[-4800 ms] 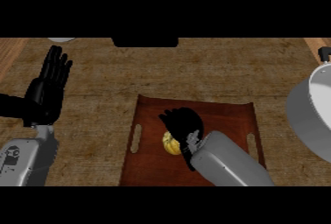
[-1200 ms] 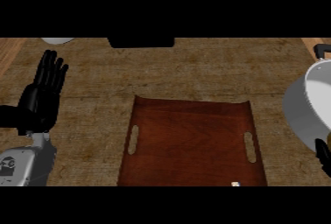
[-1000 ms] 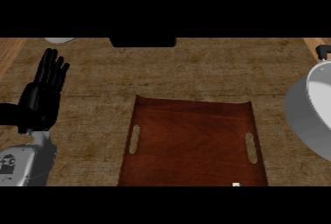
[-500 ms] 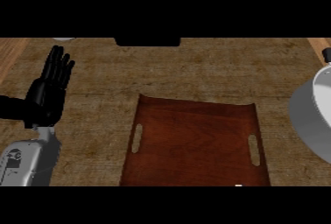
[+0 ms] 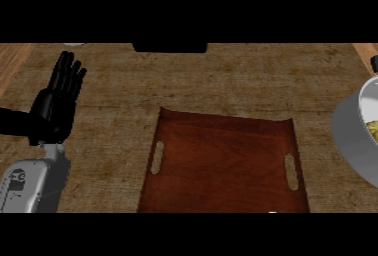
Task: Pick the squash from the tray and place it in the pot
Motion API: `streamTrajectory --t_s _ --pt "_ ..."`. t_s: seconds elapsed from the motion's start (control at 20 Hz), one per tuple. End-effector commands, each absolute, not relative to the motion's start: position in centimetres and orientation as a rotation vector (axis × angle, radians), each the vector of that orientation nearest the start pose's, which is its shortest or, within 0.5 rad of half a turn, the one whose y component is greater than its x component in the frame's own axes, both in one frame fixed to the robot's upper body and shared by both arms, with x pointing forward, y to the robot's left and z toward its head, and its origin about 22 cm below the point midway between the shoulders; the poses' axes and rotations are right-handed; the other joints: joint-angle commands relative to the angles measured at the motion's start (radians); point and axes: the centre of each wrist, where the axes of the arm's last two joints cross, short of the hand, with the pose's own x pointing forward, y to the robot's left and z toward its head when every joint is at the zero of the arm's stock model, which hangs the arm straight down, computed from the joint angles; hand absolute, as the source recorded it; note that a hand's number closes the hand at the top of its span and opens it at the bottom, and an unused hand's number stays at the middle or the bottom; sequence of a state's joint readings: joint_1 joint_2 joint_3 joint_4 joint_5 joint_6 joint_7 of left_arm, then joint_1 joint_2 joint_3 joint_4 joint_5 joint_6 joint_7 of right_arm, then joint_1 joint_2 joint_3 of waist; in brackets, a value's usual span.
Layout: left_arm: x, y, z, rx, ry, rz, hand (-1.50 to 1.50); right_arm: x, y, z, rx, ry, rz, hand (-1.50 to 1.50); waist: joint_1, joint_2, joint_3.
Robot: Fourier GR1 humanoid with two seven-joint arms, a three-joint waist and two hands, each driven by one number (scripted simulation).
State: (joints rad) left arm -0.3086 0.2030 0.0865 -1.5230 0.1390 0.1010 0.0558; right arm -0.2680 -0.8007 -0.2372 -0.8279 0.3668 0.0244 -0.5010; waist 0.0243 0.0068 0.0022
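Reddish-brown wood-grained tray [image 5: 221,165] on a mottled tan-brown counter [image 5: 221,80]; grey pot [image 5: 353,142] showing yellow squash [image 5: 373,131] inside; black left hand [image 5: 55,107] on grey forearm [image 5: 33,185]

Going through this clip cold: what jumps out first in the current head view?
The brown wooden tray at lower centre, lying bare on the counter. At the right edge sits the grey pot, cut off by the frame, with something yellow, probably the squash, just visible inside. At the left, the open left hand rests with fingers up.

In front of me the brown woven-textured counter [image 5: 221,80] carries a dark wooden tray [image 5: 221,165] and a grey metal pot [image 5: 353,140].
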Motion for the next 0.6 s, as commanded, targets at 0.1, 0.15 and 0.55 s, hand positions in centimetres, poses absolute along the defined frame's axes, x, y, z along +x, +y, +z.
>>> streamTrajectory --t_s 0.1,0.15,0.55 --pt "31.0 25.4 8.6 0.081 -1.753 0.025 0.0 27.8 -51.5 5.8 -0.814 -1.617 0.648 -1.5 -0.007 -0.002 0.0" --pt "30.0 25.7 8.5 0.107 -1.771 0.041 0.0 26.0 -52.6 6.3 -0.789 -1.647 0.627 -1.5 -0.019 -0.007 -0.001" --pt "29.9 28.0 9.2 0.103 -1.764 0.029 0.0 27.0 -54.1 8.6 -0.603 -1.718 0.194 -1.5 -0.018 -0.008 -0.002"
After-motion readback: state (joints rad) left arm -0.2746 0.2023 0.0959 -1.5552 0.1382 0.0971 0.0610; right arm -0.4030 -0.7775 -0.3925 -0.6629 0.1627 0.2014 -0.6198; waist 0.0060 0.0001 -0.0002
